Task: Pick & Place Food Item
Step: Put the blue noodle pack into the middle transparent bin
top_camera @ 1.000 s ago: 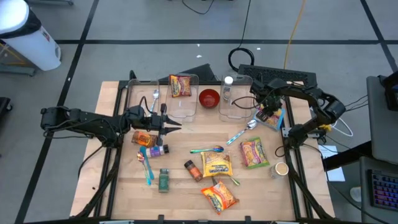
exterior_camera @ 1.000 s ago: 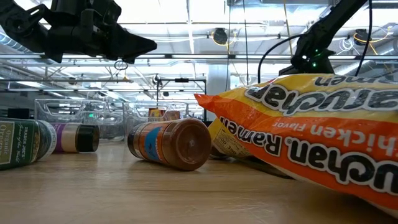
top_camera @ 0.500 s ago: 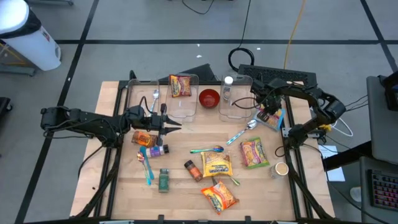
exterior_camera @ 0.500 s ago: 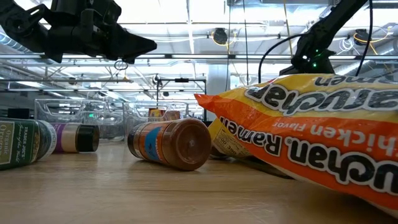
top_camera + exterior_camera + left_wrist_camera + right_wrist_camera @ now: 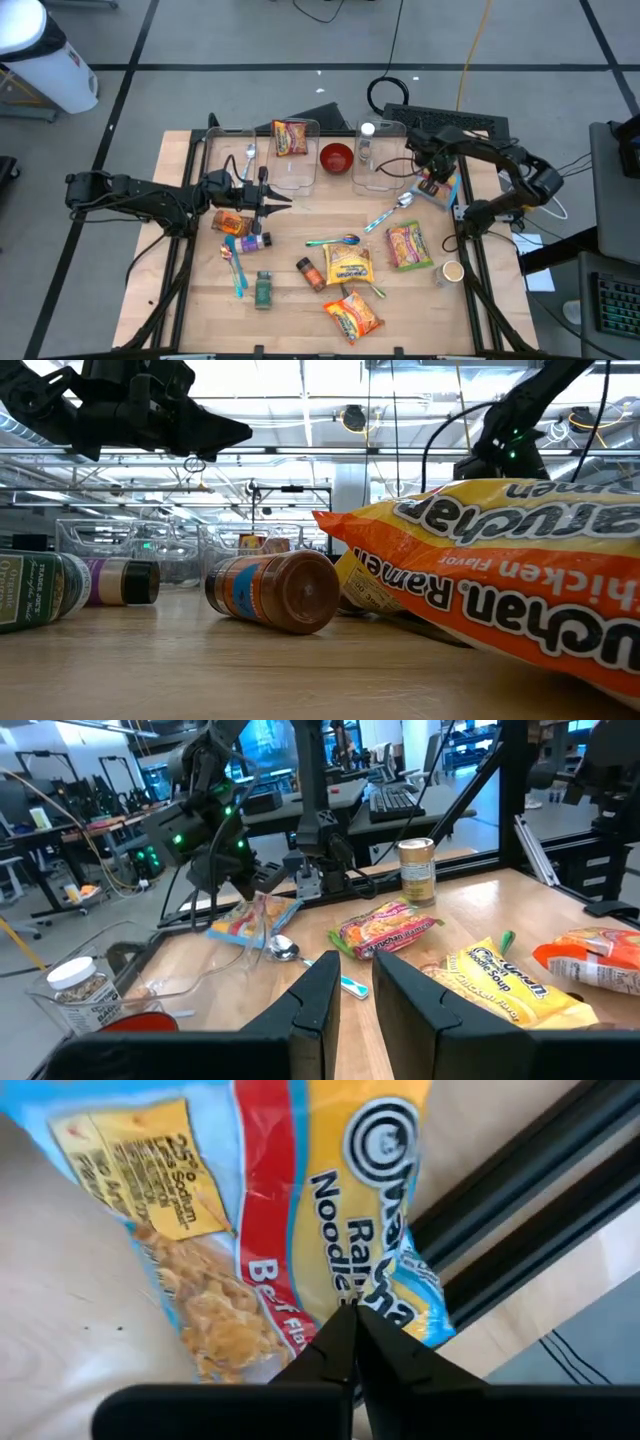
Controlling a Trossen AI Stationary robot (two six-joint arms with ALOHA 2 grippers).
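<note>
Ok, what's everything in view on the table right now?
clear plastic bins: three, clear, far edge
red bowl: one, red, between bins
ramen packets: five, mixed colours; one binned, three mid-table, blue ramen packet at right
spice jars: four, orange, purple, green, brown; lying left-centre
white-lidded jar: one, in right bin
spoons: at least three loose, one binned
small can: one, tan, right edge
left gripper: open, empty, over jars
right gripper: shut on blue ramen packet
</note>
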